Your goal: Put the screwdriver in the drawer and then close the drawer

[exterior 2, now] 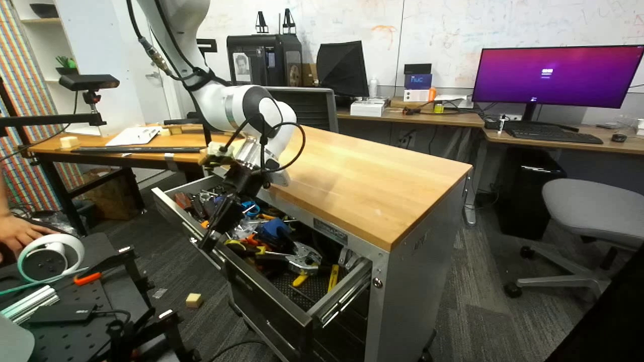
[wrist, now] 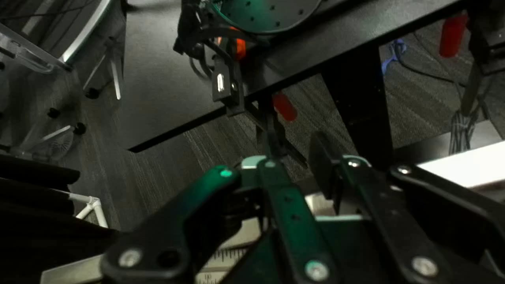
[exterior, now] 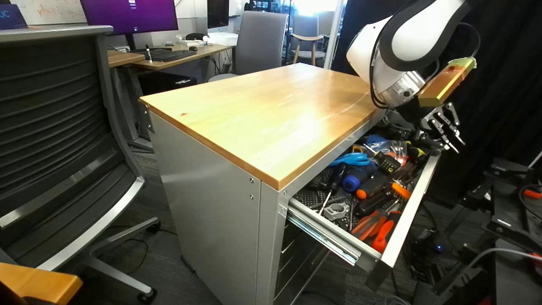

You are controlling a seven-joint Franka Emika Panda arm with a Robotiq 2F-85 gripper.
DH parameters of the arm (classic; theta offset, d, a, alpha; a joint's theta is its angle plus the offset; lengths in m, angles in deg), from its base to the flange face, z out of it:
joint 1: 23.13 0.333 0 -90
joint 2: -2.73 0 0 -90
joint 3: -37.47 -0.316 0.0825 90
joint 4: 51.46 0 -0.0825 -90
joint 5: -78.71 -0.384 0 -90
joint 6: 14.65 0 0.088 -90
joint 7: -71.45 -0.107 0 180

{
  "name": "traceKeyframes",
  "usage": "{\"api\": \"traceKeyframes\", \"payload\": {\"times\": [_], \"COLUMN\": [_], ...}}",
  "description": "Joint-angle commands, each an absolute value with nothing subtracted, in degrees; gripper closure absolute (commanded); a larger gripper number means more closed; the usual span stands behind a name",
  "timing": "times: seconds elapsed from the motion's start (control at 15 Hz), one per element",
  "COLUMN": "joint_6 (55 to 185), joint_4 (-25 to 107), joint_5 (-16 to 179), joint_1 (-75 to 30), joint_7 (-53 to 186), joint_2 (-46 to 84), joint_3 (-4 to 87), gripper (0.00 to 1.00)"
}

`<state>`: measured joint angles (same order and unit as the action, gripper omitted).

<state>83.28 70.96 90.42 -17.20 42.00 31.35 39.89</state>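
Mesh-backed office chair (exterior: pixel 51 140) takes up the left of the frame in an exterior view, with a purple-screened monitor (exterior: pixel 131 17) and a keyboard (exterior: pixel 167 55) on the desks (exterior: pixel 209 50) at upper left. Mid-frame stands a grey metal cabinet (exterior: pixel 211 203) under a wooden top (exterior: pixel 254 110). Right of centre its uppermost drawer (exterior: pixel 413 204) is pulled out and crowded: a thick blue handle (exterior: pixel 350 183), orange-handled tools (exterior: pixel 383 237), a clear plastic bag (exterior: pixel 394 146). A stubby black-and-yellow tool (exterior: pixel 417 153) lies in there too, toward the far end of the front edge; it may be the screwdriver, but I cannot be sure.

A person's hand (exterior 2: pixel 20 232) shows at the left edge in an exterior view, beside a white spool (exterior 2: pixel 76 249) on a black perforated platform (exterior 2: pixel 58 334); that platform faces the drawer front (exterior 2: pixel 266 289), apart from it. A yellowish block (exterior 2: pixel 193 300) sits on the carpet (exterior 2: pixel 176 266) between them. The white robot arm (exterior 2: pixel 221 105) hangs over the drawer from the top of the frame, its gripper (wrist: pixel 296 148) at the drawer's front edge. The wrist view shows the fingers (wrist: pixel 288 213) a modest gap apart, with carpet and dark gear (wrist: pixel 351 114) visible beyond, between the pads (wrist: pixel 321 163). I cannot tell whether they touch the drawer front.
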Motion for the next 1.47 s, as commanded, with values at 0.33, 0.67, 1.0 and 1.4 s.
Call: {"api": "traceKeyframes", "payload": {"times": [0.33, 0.67, 1.0, 1.4], "joint_6": [92.99, 97.06, 102.63, 113.66], "joint_4": [71.93, 70.49, 69.58, 70.96], "joint_5": [90.46, 91.49, 92.44, 91.97], "joint_1": [-16.49, -16.28, -16.1, -16.69], "joint_7": [36.9, 34.55, 35.2, 36.53], "joint_2": [30.89, 31.44, 30.84, 28.87], "joint_3": [41.08, 41.15, 40.53, 40.24], "gripper": [0.97, 0.95, 0.96, 0.95]}}
